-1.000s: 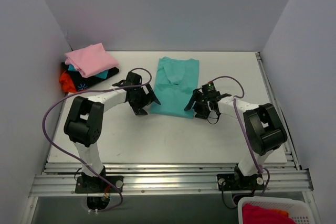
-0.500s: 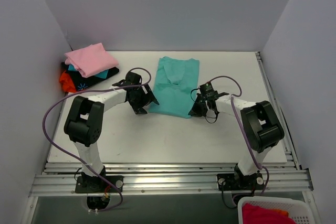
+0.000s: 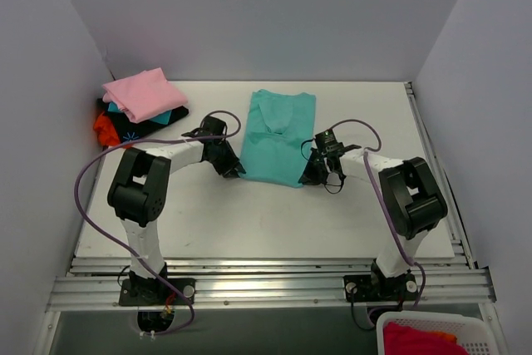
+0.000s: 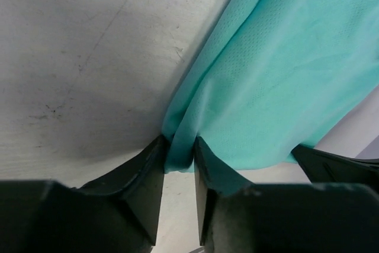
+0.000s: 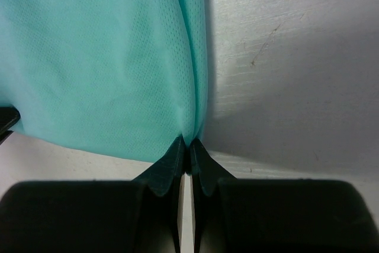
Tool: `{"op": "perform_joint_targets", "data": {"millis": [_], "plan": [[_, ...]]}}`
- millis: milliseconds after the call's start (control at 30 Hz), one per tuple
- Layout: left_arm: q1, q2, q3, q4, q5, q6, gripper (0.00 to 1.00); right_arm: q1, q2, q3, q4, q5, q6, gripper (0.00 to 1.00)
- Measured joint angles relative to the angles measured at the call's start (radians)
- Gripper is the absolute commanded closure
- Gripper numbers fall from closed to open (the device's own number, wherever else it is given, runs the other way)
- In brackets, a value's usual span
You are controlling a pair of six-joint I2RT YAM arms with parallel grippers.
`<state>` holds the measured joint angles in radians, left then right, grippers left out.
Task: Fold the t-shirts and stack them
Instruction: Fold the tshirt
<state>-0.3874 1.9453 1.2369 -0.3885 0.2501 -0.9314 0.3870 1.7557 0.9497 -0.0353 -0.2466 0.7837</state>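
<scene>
The left gripper (image 4: 179, 146) and right gripper (image 5: 186, 146) are each pinching a corner of the teal t-shirt (image 3: 278, 135), which is lying flat ahead of them on the scuffed white table (image 3: 249, 222) between 3 grey walls (image 3: 249, 14).

Matt fine-mesh teal t-shirt (image 4: 278, 75), scuffed table (image 4: 77, 39)

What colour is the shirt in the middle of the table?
Teal. The t-shirt shows best in the top external view.

Robotics lab test cell: plain grey partition walls (image 3: 249, 14), white table (image 3: 266, 222), aluminium rail frame (image 3: 266, 288) along the near edge.
</scene>
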Motion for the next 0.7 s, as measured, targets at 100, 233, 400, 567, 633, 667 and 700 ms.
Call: {"op": "perform_joint_targets", "data": {"millis": [100,233,400,567,633,667,700], "plan": [[0.0,0.002,0.0,-0.002,-0.005,0.003,0.79,0.0,0.003,0.004,-0.002,0.0,-0.001,1.0],[0.0,0.002,0.01,-0.021,-0.012,0.018,0.85,0.0,0.003,0.008,-0.011,0.0,-0.009,1.0],[-0.003,-0.016,0.028,-0.064,-0.029,0.048,0.98,0.001,-0.013,0.02,-0.053,0.01,-0.043,1.0],[-0.009,-0.159,-0.013,-0.117,-0.034,0.077,0.98,0.003,-0.13,0.021,-0.139,0.024,-0.079,1.0],[-0.012,-0.248,-0.051,-0.134,-0.033,0.082,0.98,0.005,-0.198,0.021,-0.172,0.027,-0.085,1.0],[-0.013,-0.292,-0.072,-0.145,-0.033,0.083,0.98,0.007,-0.238,0.022,-0.188,0.027,-0.088,1.0],[-0.015,-0.347,-0.096,-0.157,-0.033,0.084,0.98,0.008,-0.272,0.023,-0.204,0.026,-0.09,1.0]]}}
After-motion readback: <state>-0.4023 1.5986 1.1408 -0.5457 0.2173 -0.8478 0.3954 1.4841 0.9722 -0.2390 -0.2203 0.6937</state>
